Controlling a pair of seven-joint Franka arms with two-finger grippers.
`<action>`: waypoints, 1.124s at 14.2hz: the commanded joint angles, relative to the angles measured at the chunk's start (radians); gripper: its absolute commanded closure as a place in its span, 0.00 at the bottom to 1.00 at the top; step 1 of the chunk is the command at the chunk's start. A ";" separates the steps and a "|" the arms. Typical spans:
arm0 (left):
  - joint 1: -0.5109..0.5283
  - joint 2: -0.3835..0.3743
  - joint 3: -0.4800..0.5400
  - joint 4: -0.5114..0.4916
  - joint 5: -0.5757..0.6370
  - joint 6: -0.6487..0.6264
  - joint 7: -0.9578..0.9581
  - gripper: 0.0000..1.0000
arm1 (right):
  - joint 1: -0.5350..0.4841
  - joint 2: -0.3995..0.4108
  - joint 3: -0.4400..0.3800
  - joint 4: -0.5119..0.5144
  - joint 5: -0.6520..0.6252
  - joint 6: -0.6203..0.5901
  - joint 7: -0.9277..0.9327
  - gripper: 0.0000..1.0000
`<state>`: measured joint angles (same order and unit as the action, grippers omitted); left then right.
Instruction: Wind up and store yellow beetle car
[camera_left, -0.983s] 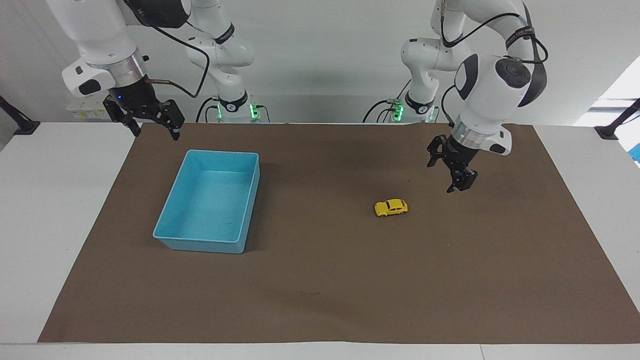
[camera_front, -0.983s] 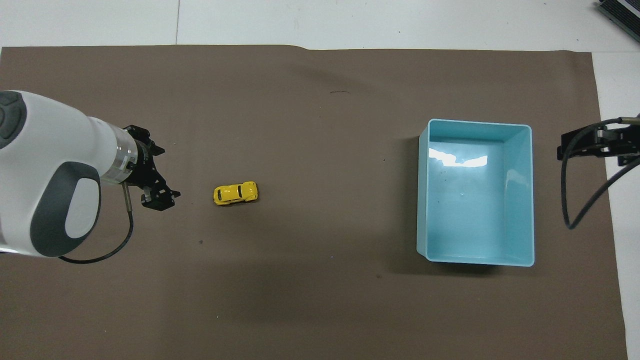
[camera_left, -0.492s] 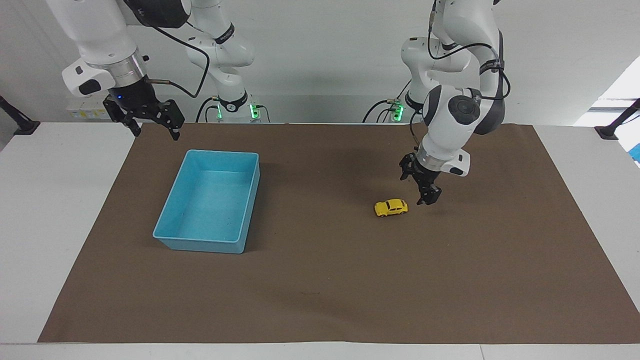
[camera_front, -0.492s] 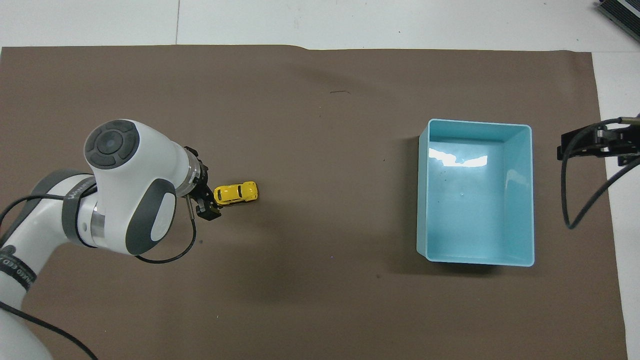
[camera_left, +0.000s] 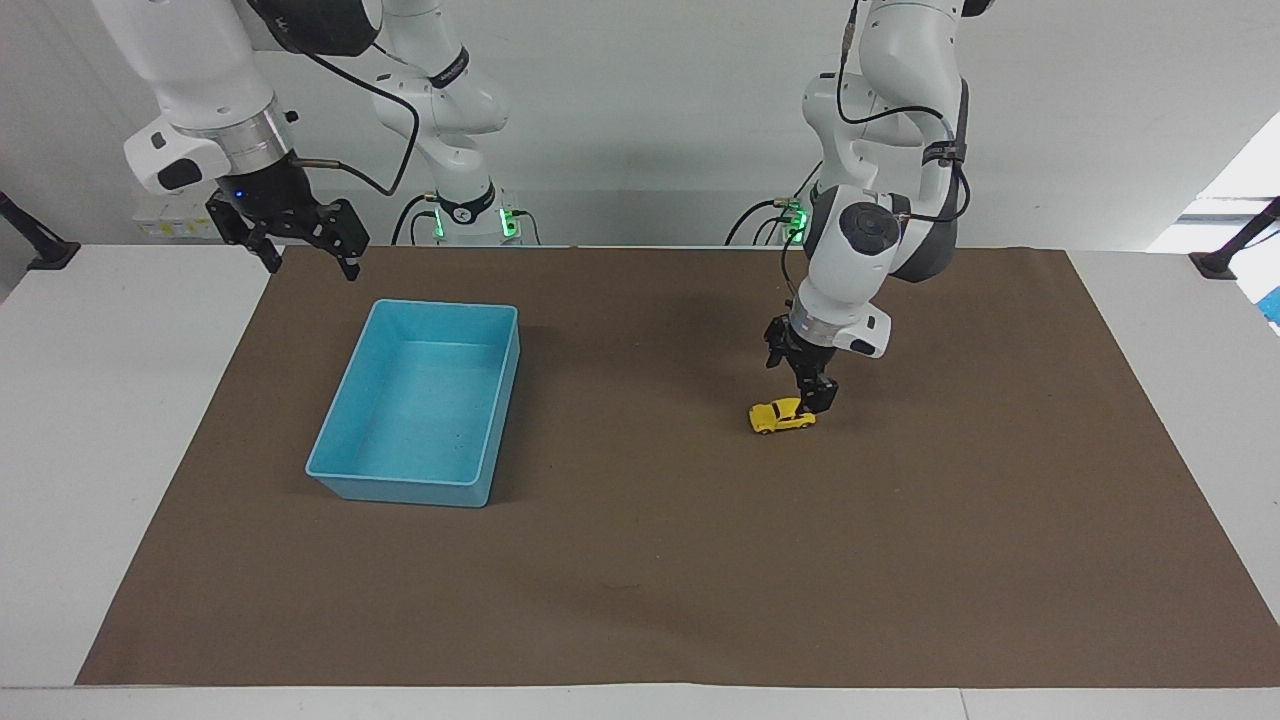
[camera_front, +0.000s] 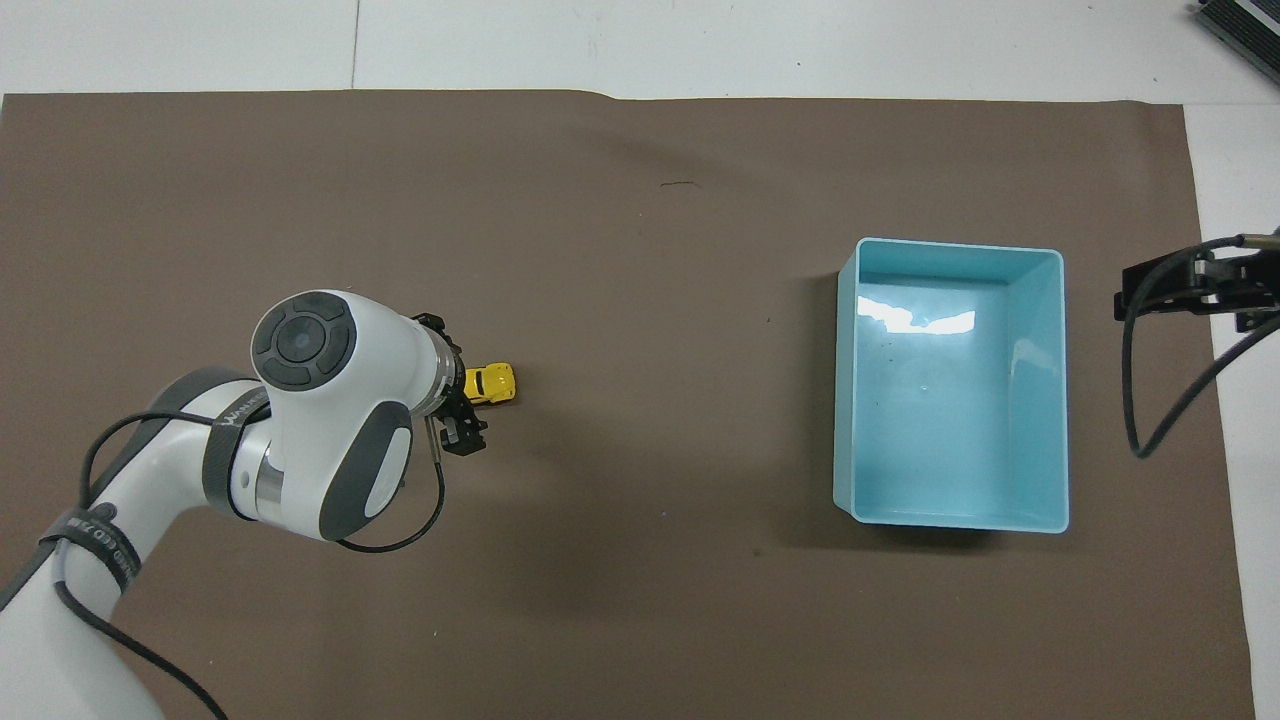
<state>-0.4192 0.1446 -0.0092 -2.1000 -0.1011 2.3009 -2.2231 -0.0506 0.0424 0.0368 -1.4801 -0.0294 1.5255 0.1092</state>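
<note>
The yellow beetle car (camera_left: 782, 415) stands on the brown mat toward the left arm's end of the table. My left gripper (camera_left: 812, 395) hangs low over the car's end, open, with its fingers pointing down. I cannot tell whether it touches the car. In the overhead view the left wrist covers half of the car (camera_front: 492, 383), and the left gripper (camera_front: 458, 392) straddles it. My right gripper (camera_left: 300, 245) waits open in the air over the mat's right edge beside the bin, with nothing in it.
A light blue bin (camera_left: 400, 492) sits on the mat toward the right arm's end, its rim (camera_front: 848, 400) well apart from the car. The brown mat (camera_left: 640, 600) covers most of the white table.
The left arm has swung in from the table's end and come down over the car. The car, the bin and the right arm have not moved.
</note>
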 joint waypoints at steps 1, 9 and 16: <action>-0.018 0.015 0.023 -0.038 -0.006 0.034 0.060 0.00 | -0.008 -0.012 0.009 -0.017 -0.006 0.015 -0.006 0.00; 0.011 0.049 0.029 -0.025 0.009 0.121 0.071 0.00 | -0.008 -0.012 0.009 -0.017 -0.006 0.015 -0.006 0.00; 0.000 0.096 0.026 -0.014 0.023 0.150 0.118 0.29 | -0.008 -0.012 0.009 -0.017 -0.006 0.015 -0.006 0.00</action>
<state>-0.4123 0.2349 0.0151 -2.1171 -0.0918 2.4386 -2.1428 -0.0506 0.0425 0.0368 -1.4801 -0.0294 1.5255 0.1092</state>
